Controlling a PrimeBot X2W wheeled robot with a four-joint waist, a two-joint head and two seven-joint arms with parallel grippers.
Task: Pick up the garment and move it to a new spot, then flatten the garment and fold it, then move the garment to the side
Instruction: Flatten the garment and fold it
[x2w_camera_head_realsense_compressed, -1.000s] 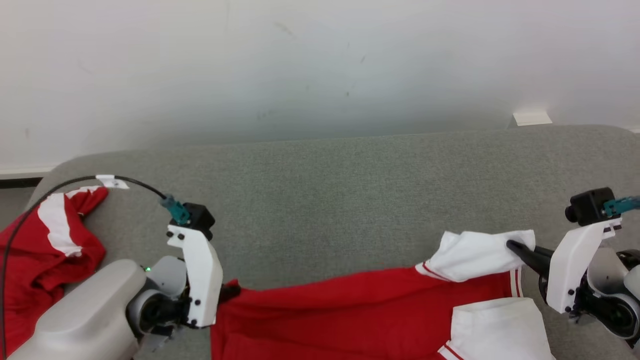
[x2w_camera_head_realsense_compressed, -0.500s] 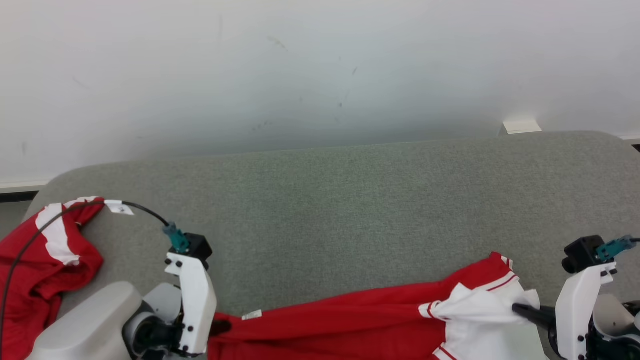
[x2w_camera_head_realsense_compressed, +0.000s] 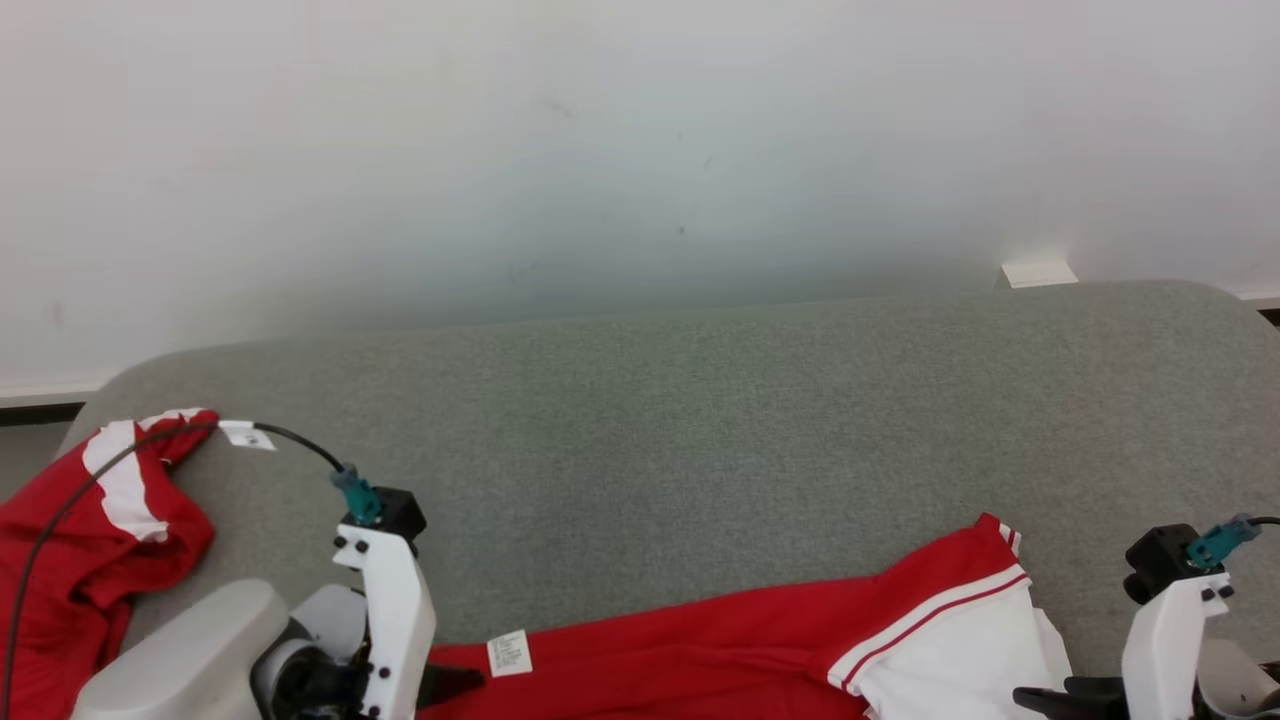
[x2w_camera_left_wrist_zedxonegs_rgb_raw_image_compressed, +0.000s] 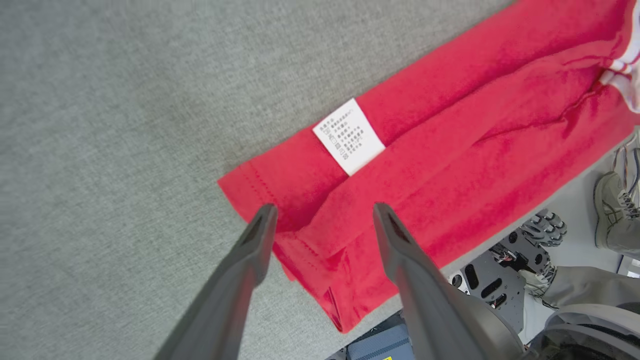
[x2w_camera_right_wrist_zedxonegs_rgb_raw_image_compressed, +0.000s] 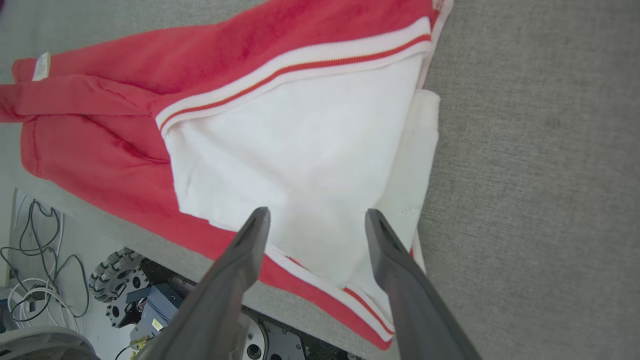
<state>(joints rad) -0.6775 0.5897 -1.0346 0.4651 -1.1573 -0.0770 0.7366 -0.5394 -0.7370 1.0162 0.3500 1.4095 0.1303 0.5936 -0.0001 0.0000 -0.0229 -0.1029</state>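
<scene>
Lying along the grey pad's (x2w_camera_head_realsense_compressed: 650, 420) near edge at 6 o'clock in head view, garment (x2w_camera_head_realsense_compressed: 720, 650) is stretched out, label (x2w_camera_left_wrist_zedxonegs_rgb_raw_image_compressed: 348, 136) up. Spare red garment (x2w_camera_head_realsense_compressed: 90, 540) heaped at 8 o'clock, cable (x2w_camera_head_realsense_compressed: 290, 440) across it. Left gripper (x2w_camera_left_wrist_zedxonegs_rgb_raw_image_compressed: 324, 207) jaws apart over the hem (x2w_camera_left_wrist_zedxonegs_rgb_raw_image_compressed: 260, 185); right gripper (x2w_camera_right_wrist_zedxonegs_rgb_raw_image_compressed: 315, 212) jaws apart over the white sleeve (x2w_camera_right_wrist_zedxonegs_rgb_raw_image_compressed: 300, 150). Neither grips cloth.
</scene>
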